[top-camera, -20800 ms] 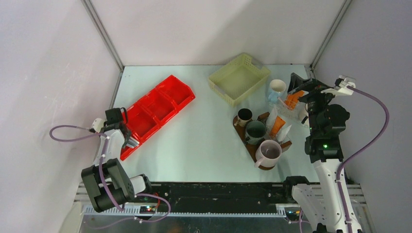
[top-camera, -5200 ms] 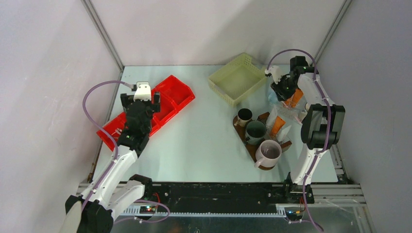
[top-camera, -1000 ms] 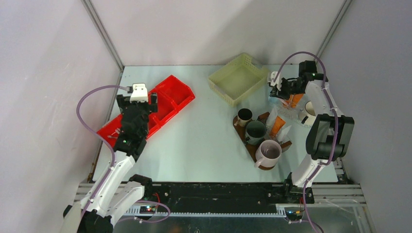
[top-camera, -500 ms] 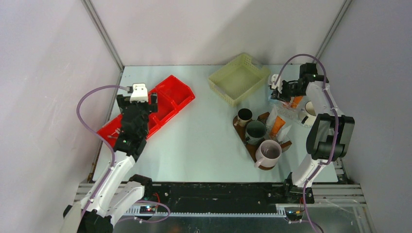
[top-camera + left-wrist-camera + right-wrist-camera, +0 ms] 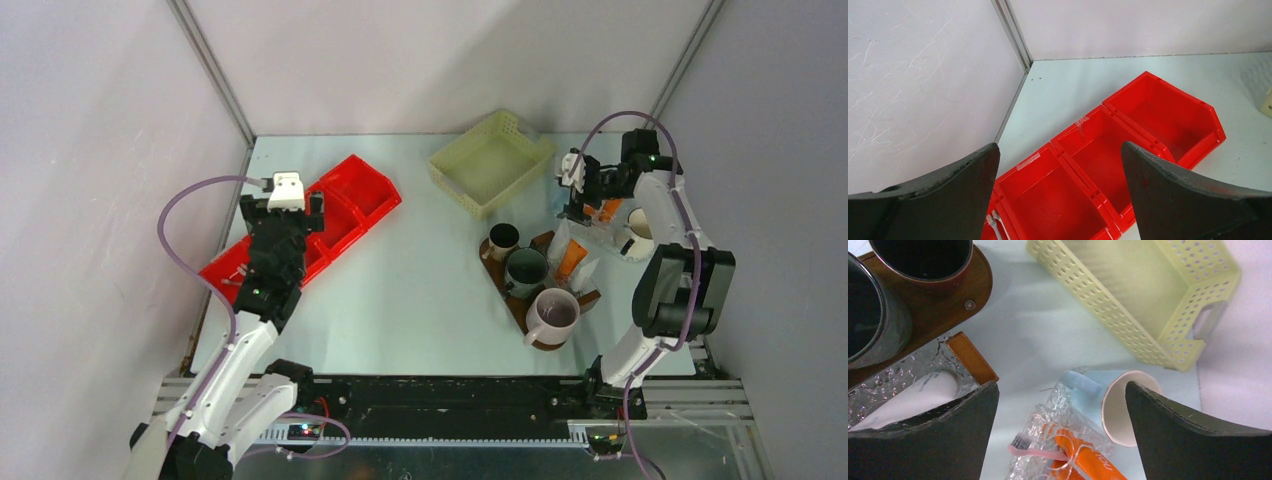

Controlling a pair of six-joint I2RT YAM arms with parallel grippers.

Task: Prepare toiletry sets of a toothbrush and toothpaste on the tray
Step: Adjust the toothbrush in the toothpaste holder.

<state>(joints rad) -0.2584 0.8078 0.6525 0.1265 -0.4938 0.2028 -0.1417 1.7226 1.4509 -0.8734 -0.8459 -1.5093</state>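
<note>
The dark brown oval tray (image 5: pixel 592 296) carries a small dark brown mug (image 5: pixel 503 240), a dark green mug (image 5: pixel 526 270) and a mauve-grey mug (image 5: pixel 553 315), with an orange toothpaste tube (image 5: pixel 572 258) and white tubes beside them. My right gripper (image 5: pixel 1060 390) is open, hovering over a clear textured glass (image 5: pixel 1068 440) that holds an orange toothpaste tube (image 5: pixel 1098 462) and a pink toothbrush (image 5: pixel 1043 452). My left gripper (image 5: pixel 1059 150) stands open and empty above the red bin (image 5: pixel 1083 175). Two fork heads (image 5: pixel 995 220) show in the bin's nearest compartment.
A light blue mug (image 5: pixel 1120 400) stands upright next to the clear glass. The pale yellow mesh basket (image 5: pixel 1148 295) sits behind it. A second clear glass (image 5: pixel 913 395) holds a white tube by the tray's end. A white mug (image 5: pixel 635 237) stands at the far right.
My right gripper's jaws stayed wide open, and the arm drew slightly to the right. The left arm rose and shifted.
</note>
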